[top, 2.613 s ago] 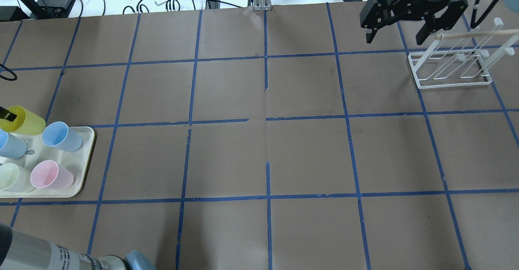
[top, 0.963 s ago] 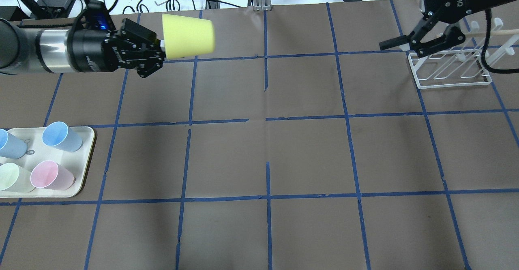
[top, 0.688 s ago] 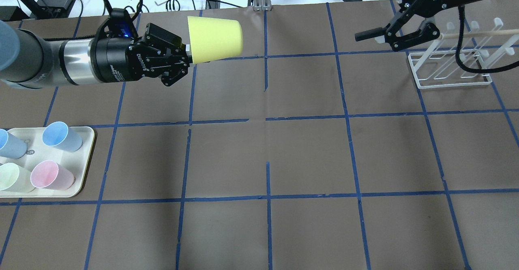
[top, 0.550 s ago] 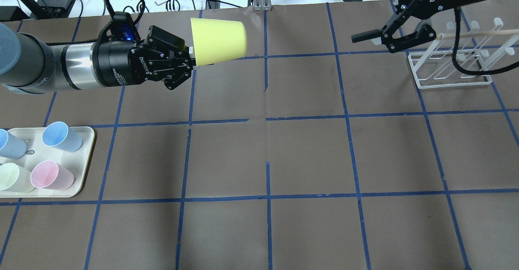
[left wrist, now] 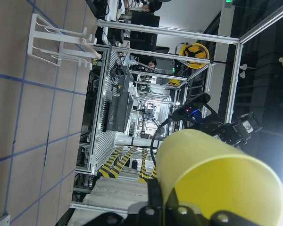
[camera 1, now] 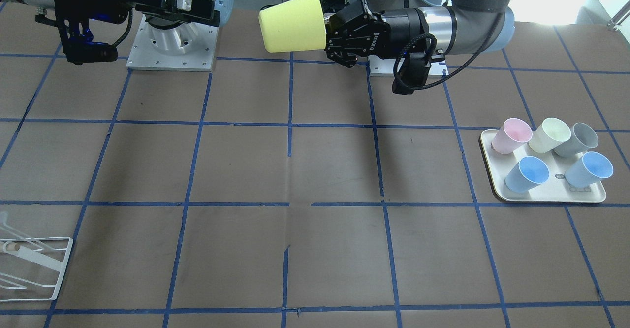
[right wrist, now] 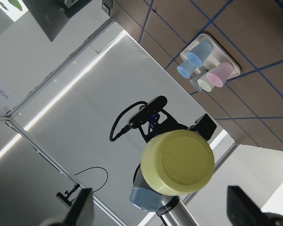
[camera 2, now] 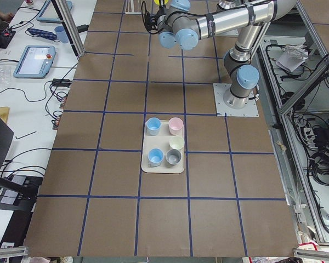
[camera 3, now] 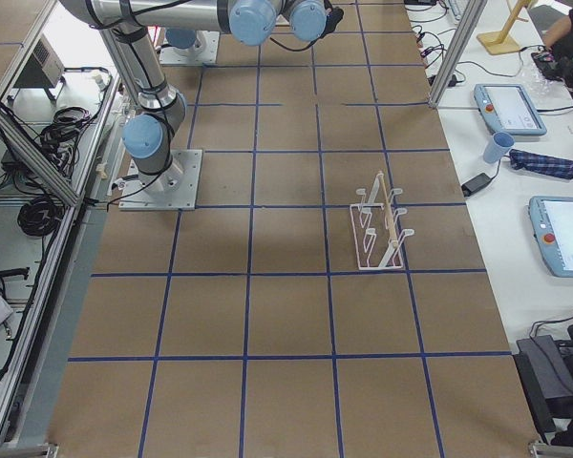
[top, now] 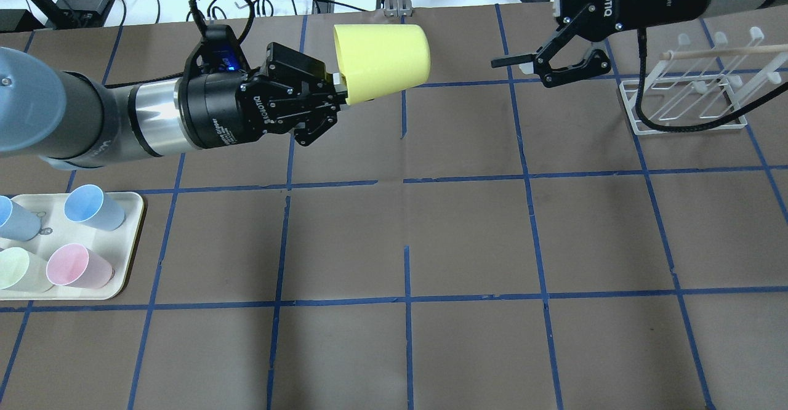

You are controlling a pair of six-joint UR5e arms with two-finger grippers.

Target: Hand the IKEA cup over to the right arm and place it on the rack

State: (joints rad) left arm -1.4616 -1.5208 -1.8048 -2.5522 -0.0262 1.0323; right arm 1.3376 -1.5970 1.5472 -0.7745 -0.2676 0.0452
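The yellow IKEA cup (top: 381,59) lies on its side in the air, high over the table's far middle, with its base pointing at the right arm. My left gripper (top: 340,85) is shut on its rim; it also shows in the front view (camera 1: 329,35) with the cup (camera 1: 293,22). My right gripper (top: 535,68) is open, level with the cup and a short gap from its base. The right wrist view shows the cup's base (right wrist: 178,162) between its spread fingertips (right wrist: 82,207). The white wire rack (top: 683,99) stands at the far right, behind the right gripper.
A cream tray (top: 132,237) at the left edge holds blue, pink, grey and pale cream cups (camera 1: 546,136). Blue tape lines grid the brown table. Cables and devices lie beyond the far edge. The rack also shows in the right view (camera 3: 377,229).
My left gripper has lifted the yellow cup from beside the tray and carried it rightward toward the middle. My right gripper has turned sideways and moved left from the rack toward the cup.
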